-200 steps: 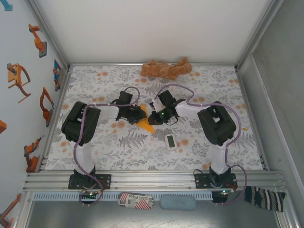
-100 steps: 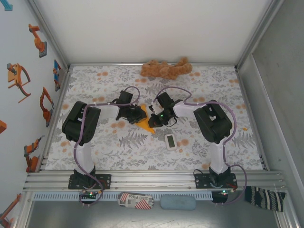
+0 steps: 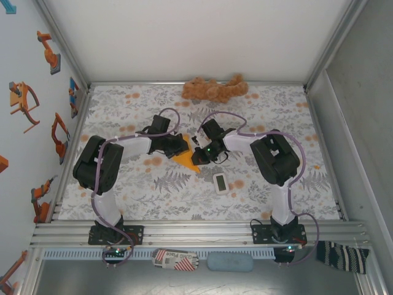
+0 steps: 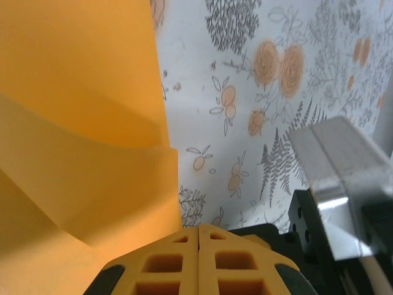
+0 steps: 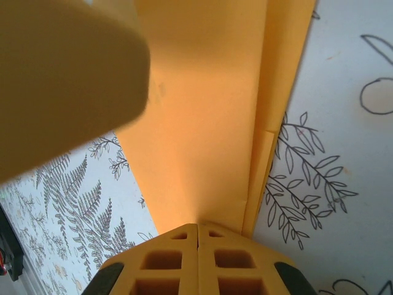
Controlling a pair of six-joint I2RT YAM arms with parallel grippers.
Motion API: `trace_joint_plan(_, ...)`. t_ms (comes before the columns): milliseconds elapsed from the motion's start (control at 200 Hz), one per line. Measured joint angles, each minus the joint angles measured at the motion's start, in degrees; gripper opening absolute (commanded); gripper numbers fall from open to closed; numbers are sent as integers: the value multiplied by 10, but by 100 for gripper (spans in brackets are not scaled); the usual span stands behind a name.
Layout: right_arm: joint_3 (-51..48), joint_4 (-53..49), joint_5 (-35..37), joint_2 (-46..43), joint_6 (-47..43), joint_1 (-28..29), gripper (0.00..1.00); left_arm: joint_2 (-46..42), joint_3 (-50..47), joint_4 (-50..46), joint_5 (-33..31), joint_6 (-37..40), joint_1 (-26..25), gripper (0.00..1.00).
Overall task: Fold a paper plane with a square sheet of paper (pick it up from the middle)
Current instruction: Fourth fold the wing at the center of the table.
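Note:
The sheet of paper [image 3: 186,159] is a creased orange pointed shape lying on the patterned table between my two grippers. My left gripper [image 3: 182,147] is at its left end and my right gripper [image 3: 198,153] at its right end. In the left wrist view the orange paper [image 4: 80,123] curls up in layers to the left of my left gripper [image 4: 199,228], whose jaws are shut. In the right wrist view the folded paper [image 5: 209,123] runs straight up to my right gripper [image 5: 198,226]. Its jaws are shut, tips against the paper. Whether either pinches the paper is unclear.
A brown plush toy [image 3: 214,90] lies at the table's far edge. A small white device [image 3: 220,182] sits just in front of the right gripper. A grey and black part of the right arm [image 4: 344,178] stands close on the right in the left wrist view.
The left arm's elbow has swung left and towards the near edge, and its gripper has edged back slightly. The right arm shifted a little left earlier. The paper has hardly moved.

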Motion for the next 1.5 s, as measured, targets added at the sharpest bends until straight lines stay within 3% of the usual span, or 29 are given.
trace_joint_plan(776,3,-8,8,2,0,1,0,47,10,-27,4,26,-7,6)
trace_joint_plan(1497,4,-12,25,-1,-11,5,0,139,152,-125,51,125,124,8)
